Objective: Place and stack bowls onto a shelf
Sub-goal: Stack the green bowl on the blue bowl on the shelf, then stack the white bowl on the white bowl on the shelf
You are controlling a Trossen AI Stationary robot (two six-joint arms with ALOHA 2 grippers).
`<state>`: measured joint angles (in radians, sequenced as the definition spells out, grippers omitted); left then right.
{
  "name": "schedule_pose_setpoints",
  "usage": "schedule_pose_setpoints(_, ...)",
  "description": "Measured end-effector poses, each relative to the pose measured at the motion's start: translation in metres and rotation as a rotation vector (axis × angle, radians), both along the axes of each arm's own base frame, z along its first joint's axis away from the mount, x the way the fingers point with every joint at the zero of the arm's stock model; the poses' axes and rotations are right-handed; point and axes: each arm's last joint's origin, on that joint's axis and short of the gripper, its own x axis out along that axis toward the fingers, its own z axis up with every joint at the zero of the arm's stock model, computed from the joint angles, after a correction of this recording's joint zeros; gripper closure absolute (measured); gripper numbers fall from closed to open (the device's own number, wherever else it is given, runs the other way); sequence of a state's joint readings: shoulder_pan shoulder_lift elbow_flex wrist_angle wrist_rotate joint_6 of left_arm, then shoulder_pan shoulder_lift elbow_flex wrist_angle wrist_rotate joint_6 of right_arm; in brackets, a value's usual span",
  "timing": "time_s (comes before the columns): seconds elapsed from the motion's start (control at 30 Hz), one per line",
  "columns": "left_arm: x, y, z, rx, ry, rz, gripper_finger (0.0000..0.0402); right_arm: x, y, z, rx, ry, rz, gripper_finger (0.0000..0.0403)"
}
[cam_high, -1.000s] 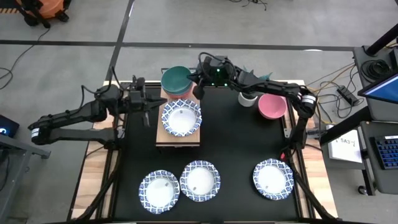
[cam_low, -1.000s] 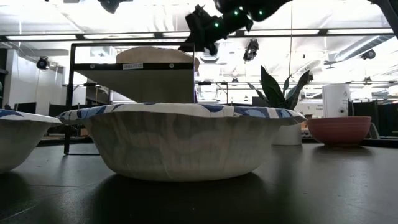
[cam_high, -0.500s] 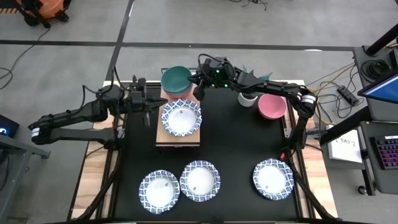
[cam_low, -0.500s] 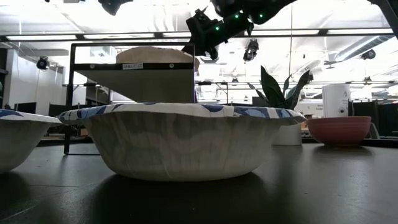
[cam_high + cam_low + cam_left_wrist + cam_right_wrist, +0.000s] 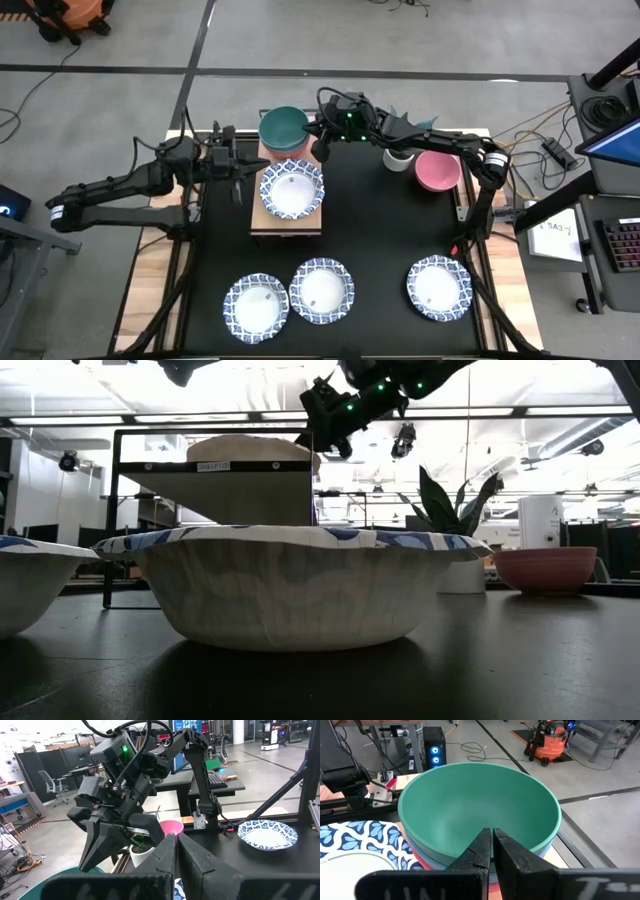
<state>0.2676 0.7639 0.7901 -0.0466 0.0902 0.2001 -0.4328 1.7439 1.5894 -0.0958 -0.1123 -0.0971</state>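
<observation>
The light-wood shelf (image 5: 286, 224) stands at the table's far middle. A white dish with a blue patterned rim (image 5: 291, 190) rests on its near part. On its far end a green bowl (image 5: 284, 127) (image 5: 475, 807) sits nested in a blue one and a red one. My right gripper (image 5: 320, 147) (image 5: 493, 836) is shut and hovers at the green bowl's right rim. My left gripper (image 5: 240, 172) (image 5: 176, 841) is shut too, held level just left of the shelf. A pink bowl (image 5: 437, 171) rests on the table at the far right. My right gripper has its shut fingertips (image 5: 485, 840) right at the green bowl's rim (image 5: 520, 851), coming level from the table's right side. I cannot tell whether they touch the rim. Nothing lies between the fingers.
Three more patterned dishes rest along the near edge (image 5: 256, 307), (image 5: 321, 291), (image 5: 438, 287); the middle one fills the low view (image 5: 290, 585). A white plant pot (image 5: 398, 158) stands beside the pink bowl, under my right arm. The black tabletop lies bare between shelf and near dishes.
</observation>
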Motion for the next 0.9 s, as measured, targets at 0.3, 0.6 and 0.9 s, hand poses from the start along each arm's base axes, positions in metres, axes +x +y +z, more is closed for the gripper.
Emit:
schedule_pose_setpoints(0.3, 0.000, 0.000, -0.001, -0.010, 0.010, 0.000, 0.0402, -0.002, 0.002, 0.003, -0.003, -0.002, -0.001, 0.0394)
schedule_pose_setpoints(0.6, 0.000, 0.000, -0.010, -0.064, 0.085, -0.004, 0.0402, -0.023, 0.040, 0.041, -0.011, -0.006, 0.067, 0.0394)
schedule_pose_setpoints(0.9, -0.001, -0.001, -0.016, -0.106, 0.125, -0.004, 0.0402, -0.050, 0.103, 0.061, 0.053, 0.077, 0.186, 0.0394)
